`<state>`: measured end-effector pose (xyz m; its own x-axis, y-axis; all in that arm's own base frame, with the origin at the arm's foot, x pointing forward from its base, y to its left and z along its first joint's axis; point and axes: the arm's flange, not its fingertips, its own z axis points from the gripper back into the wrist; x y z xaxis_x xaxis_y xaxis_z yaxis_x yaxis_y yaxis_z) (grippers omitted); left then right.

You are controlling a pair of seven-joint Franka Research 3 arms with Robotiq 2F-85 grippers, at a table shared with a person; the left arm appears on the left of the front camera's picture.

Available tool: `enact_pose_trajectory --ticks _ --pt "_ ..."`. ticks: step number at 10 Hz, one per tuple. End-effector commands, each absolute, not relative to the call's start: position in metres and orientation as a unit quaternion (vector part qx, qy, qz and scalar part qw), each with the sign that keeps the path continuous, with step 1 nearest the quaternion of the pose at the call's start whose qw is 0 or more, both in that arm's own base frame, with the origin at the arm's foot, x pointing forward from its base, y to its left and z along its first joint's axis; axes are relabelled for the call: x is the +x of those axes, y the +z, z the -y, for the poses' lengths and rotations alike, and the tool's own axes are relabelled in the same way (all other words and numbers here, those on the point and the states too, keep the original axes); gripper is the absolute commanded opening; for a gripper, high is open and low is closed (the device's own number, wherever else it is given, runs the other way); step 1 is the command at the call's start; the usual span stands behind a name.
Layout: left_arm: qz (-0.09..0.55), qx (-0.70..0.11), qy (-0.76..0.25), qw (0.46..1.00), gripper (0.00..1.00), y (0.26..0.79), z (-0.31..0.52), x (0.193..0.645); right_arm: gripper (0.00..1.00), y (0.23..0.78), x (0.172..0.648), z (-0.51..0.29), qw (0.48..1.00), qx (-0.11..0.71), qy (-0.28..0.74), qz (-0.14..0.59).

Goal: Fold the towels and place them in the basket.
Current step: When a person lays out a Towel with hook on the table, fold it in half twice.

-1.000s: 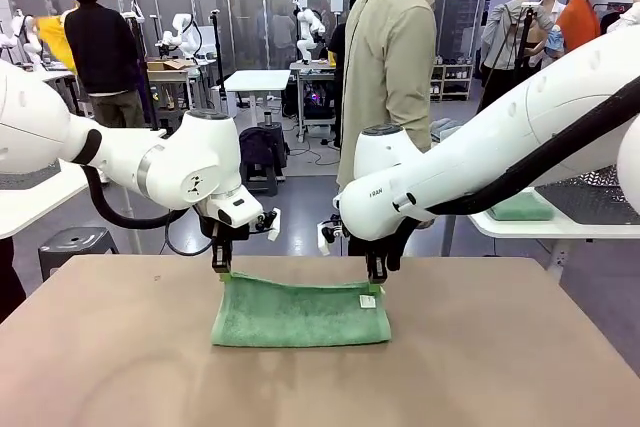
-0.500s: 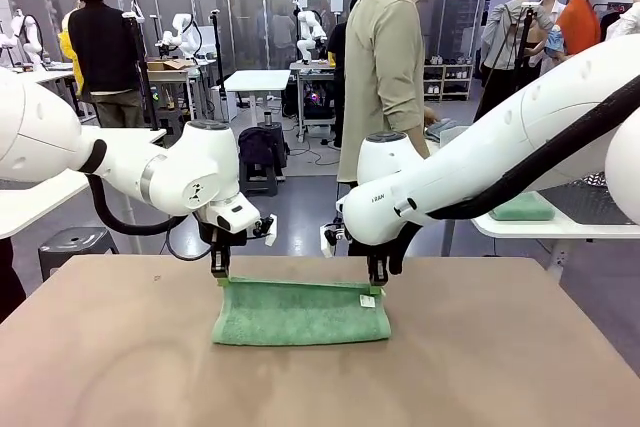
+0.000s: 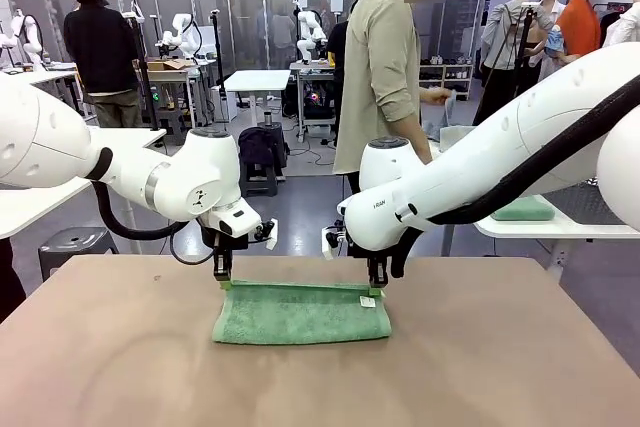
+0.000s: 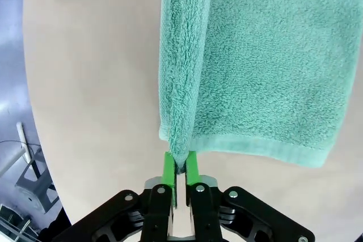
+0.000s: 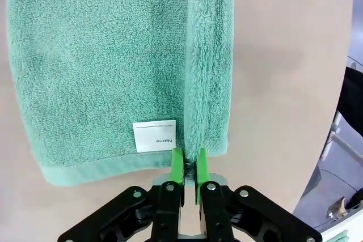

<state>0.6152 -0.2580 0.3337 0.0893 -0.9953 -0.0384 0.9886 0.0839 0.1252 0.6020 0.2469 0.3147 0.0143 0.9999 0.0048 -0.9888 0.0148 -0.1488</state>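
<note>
A mint green towel (image 3: 300,315) lies folded in a long strip on the brown table (image 3: 500,367). My left gripper (image 3: 222,282) stands at its far left corner and my right gripper (image 3: 377,285) at its far right corner. In the left wrist view the towel (image 4: 261,55) has its corner pinched between the narrow green pads of the left gripper (image 4: 178,168). In the right wrist view the doubled edge of the towel (image 5: 96,55) sits between the pads of the right gripper (image 5: 189,165), beside a white name label (image 5: 154,135). The basket is partly in view on the white side table at the right, behind my right arm.
A person (image 3: 385,67) in a beige shirt stands past the far edge, turned sideways. A white side table (image 3: 520,231) at the right holds a folded green cloth (image 3: 520,209). Bare tabletop surrounds the towel.
Both grippers have sunk slightly with the far corners, so the towel's far edge now lies flatter on the table. The person has turned and shifted a little.
</note>
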Motion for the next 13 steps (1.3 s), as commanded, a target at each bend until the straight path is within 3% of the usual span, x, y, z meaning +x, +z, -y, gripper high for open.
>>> enact_pose_trajectory --ticks 1,2,3,4,5,6,7,8,9,13 --pt "0.043 0.079 -0.681 0.726 0.26 0.333 0.253 0.623 0.29 0.314 0.609 -0.244 0.708 -0.062 0.701 0.060" --pt "0.055 0.089 -0.680 0.726 0.33 0.336 0.253 0.621 0.47 0.315 0.608 -0.246 0.706 -0.066 0.702 0.065" --pt "0.062 0.092 -0.681 0.724 0.46 0.341 0.253 0.619 0.49 0.319 0.608 -0.245 0.705 -0.067 0.703 0.067" --pt "0.061 0.092 -0.681 0.724 0.53 0.347 0.250 0.618 0.67 0.325 0.607 -0.245 0.704 -0.070 0.703 0.068" --pt "0.067 0.095 -0.682 0.722 0.66 0.355 0.248 0.617 0.69 0.336 0.607 -0.244 0.703 -0.076 0.704 0.072" --pt "0.070 0.088 -0.686 0.719 0.72 0.367 0.244 0.615 0.86 0.349 0.605 -0.244 0.705 -0.066 0.703 0.066" --pt "0.067 0.064 -0.697 0.711 0.72 0.388 0.242 0.604 0.86 0.369 0.595 -0.245 0.713 -0.040 0.698 0.058" --pt "0.020 -0.011 -0.692 0.722 0.72 0.423 0.243 0.582 0.86 0.401 0.576 -0.245 0.732 -0.011 0.680 0.049" --pt "0.012 -0.007 -0.704 0.710 0.72 0.454 0.244 0.557 0.86 0.431 0.556 -0.243 0.743 -0.012 0.668 0.048" --pt "0.065 -0.026 -0.698 0.712 0.72 0.524 0.202 0.498 0.86 0.515 0.488 -0.222 0.807 0.008 0.577 0.128"
